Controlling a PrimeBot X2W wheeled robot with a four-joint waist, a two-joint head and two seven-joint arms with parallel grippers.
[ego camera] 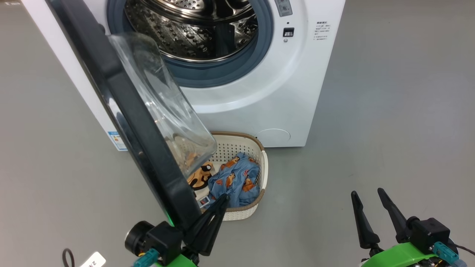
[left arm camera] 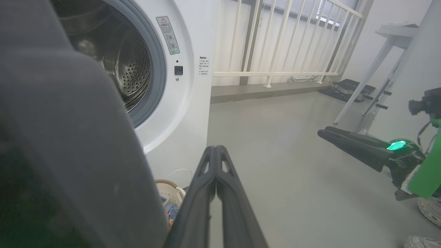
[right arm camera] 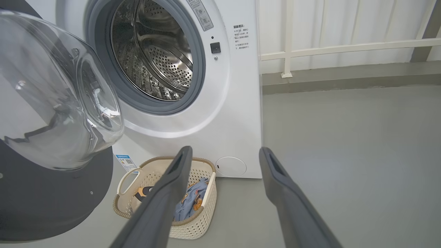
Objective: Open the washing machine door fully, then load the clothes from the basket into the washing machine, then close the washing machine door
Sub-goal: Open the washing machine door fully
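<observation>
Left gripper [ego camera: 223, 198], fingers pressed together, sits by the door [ego camera: 133, 129] edge, seemingly to push it wider (it overhangs the basket [ego camera: 237, 134]); right gripper [ego camera: 366, 192] hangs spread, empty.

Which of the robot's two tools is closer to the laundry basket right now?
Left. The left tool, shut, has its tip at the basket's near rim. The right tool, open, hangs well off to the basket's right, above the floor.

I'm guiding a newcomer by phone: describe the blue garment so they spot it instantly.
Find the white washing machine. On the floor in front of it stands a cream perforated basket. Inside, toward the right, lies the blue garment, printed with orange-brown figures, unlike the cream garment beside it.
</observation>
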